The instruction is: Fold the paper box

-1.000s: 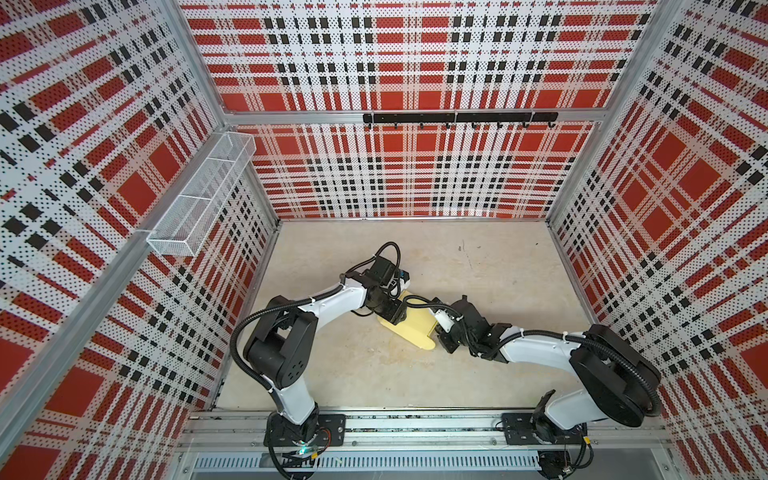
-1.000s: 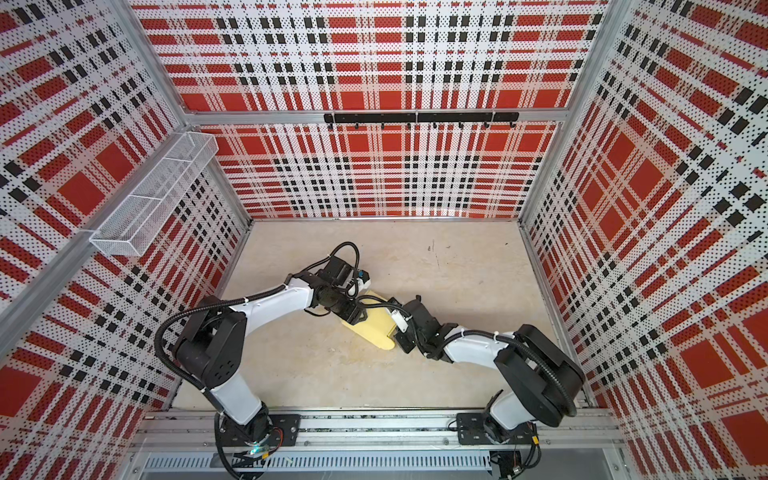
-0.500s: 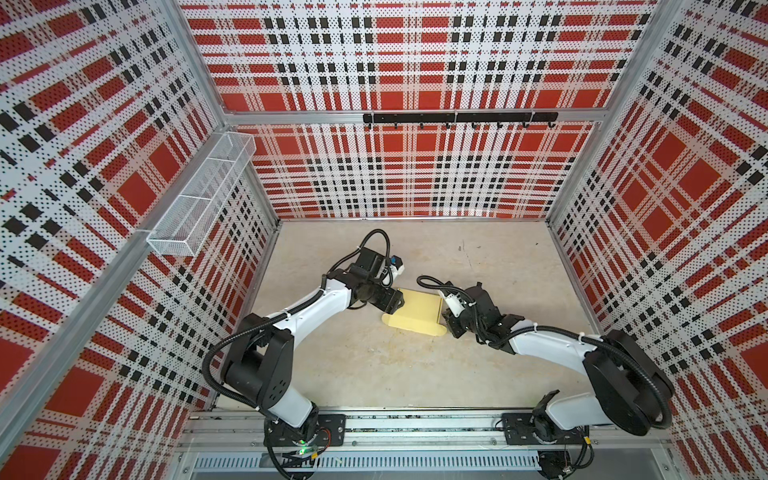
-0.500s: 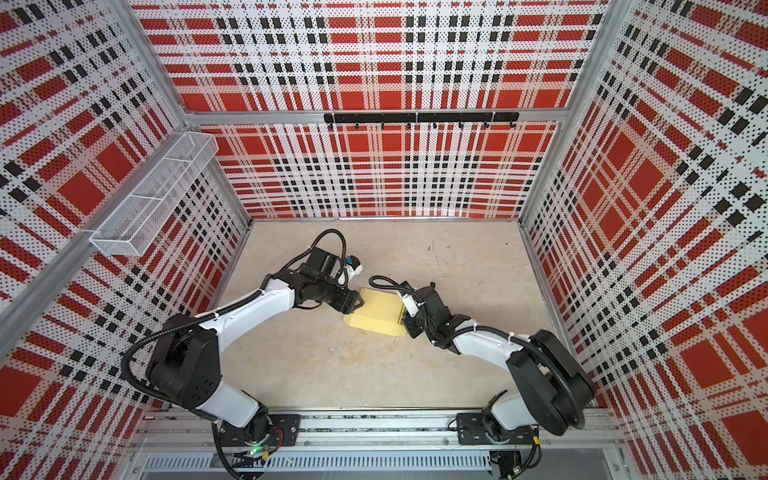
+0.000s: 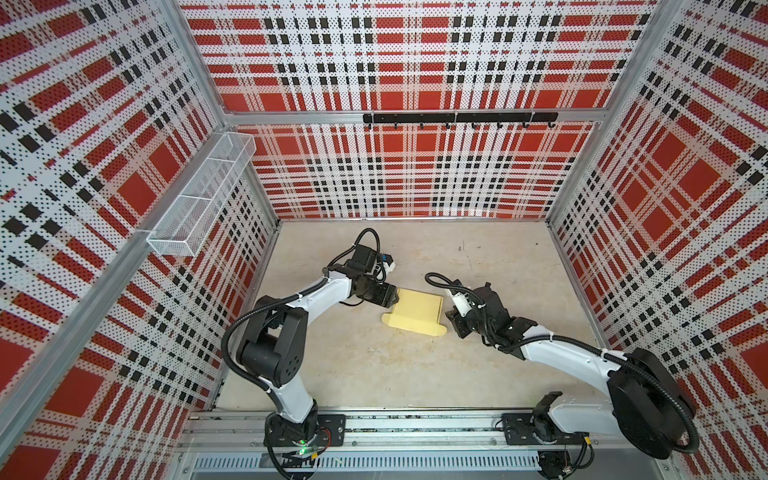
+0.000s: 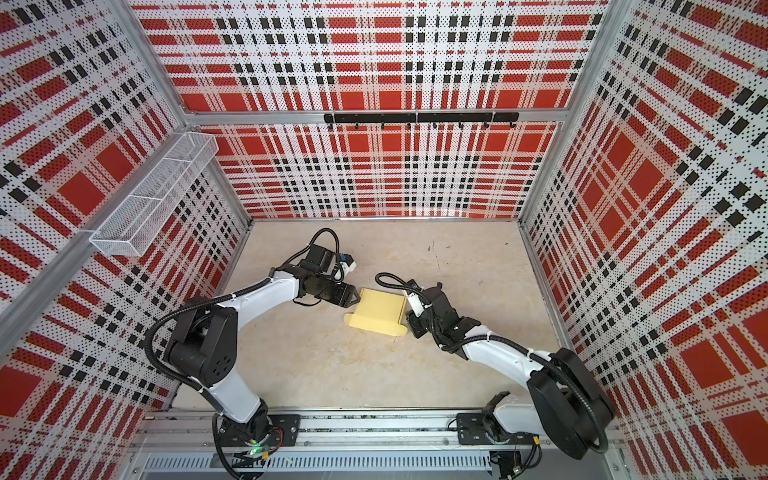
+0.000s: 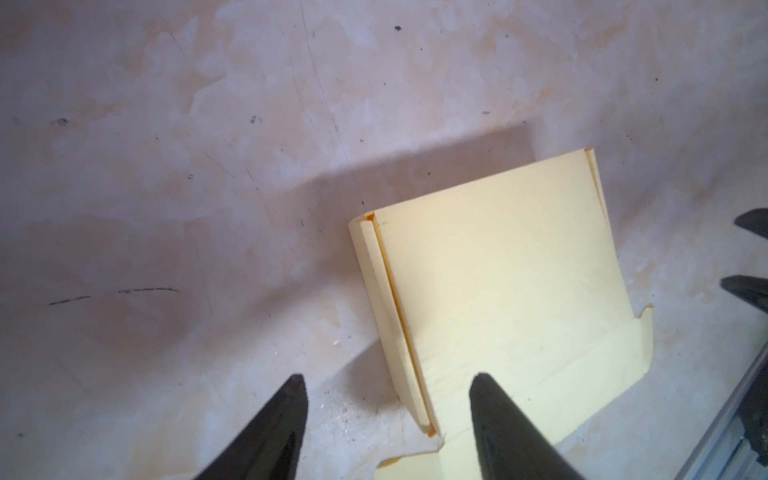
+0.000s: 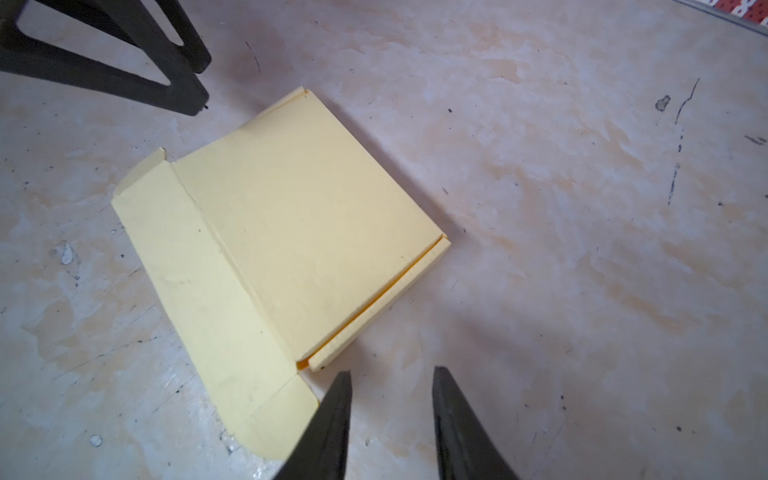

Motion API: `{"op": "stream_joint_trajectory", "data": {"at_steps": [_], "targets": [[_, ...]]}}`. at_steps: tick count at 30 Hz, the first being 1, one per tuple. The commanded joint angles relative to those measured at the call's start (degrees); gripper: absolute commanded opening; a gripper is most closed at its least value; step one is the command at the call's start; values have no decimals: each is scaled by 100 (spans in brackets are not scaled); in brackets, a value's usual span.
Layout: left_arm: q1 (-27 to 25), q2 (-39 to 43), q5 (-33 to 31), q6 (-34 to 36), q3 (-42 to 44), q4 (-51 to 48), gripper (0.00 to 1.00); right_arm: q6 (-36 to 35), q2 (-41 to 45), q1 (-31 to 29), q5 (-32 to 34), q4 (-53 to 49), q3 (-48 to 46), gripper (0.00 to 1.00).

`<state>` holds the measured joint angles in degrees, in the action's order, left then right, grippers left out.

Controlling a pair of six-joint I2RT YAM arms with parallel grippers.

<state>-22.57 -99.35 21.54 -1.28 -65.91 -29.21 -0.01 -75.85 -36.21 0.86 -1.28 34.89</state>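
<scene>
The box lies flat mid-table, between the grippers. The left gripper, jaws wide, points at its left edge, with one finger over the card. The right gripper, jaws narrowly apart and empty, sits just off its right edge. Both arms reach in low. The box is pale yellow and folded, with one flap open along the front.

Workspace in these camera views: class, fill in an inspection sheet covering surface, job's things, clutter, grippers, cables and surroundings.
Surface: beige table, scuffed and stained, with dark scratch marks.
Job's things: paper box lying mid-table, partly folded; one long flap with end tabs spread flat.
Clutter: nothing seen.
Grippers: left gripper open at one side edge of the box; right gripper open beside the opposite edge; neither holds it.
Cables: black cable loops at both wrists, clear of the box.
Surroundings: plaid perforated walls; wire basket on a side wall; hook rail on the back wall.
</scene>
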Motion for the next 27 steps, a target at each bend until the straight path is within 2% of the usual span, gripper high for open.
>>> {"op": "stream_joint_trajectory", "data": {"at_steps": [1,6,10,13,16,19,23,25,27], "targets": [[-7,-303,243,-195,-212,47,61,79,-237,70,-5,45,30,41],[106,-518,665,-314,-185,176,53,-266,-21,186,-109,277,104,51],[232,-579,1148,-481,-31,376,49,-840,550,325,-98,826,109,59],[341,-536,1581,-627,226,713,47,-1937,772,401,-189,1013,188,70],[376,-576,1546,-636,377,825,46,-2898,806,729,-582,1196,67,79],[419,-576,1549,-619,386,792,45,-3600,923,1050,-1053,1772,-358,94],[445,-644,1592,-612,456,876,43,-4615,665,1151,-1480,1727,-479,96],[451,-699,1612,-578,413,817,41,-4776,455,1150,-1381,2004,-598,96],[476,-725,1634,-549,403,803,38,-5259,218,1151,-1456,2244,-750,96]]}}
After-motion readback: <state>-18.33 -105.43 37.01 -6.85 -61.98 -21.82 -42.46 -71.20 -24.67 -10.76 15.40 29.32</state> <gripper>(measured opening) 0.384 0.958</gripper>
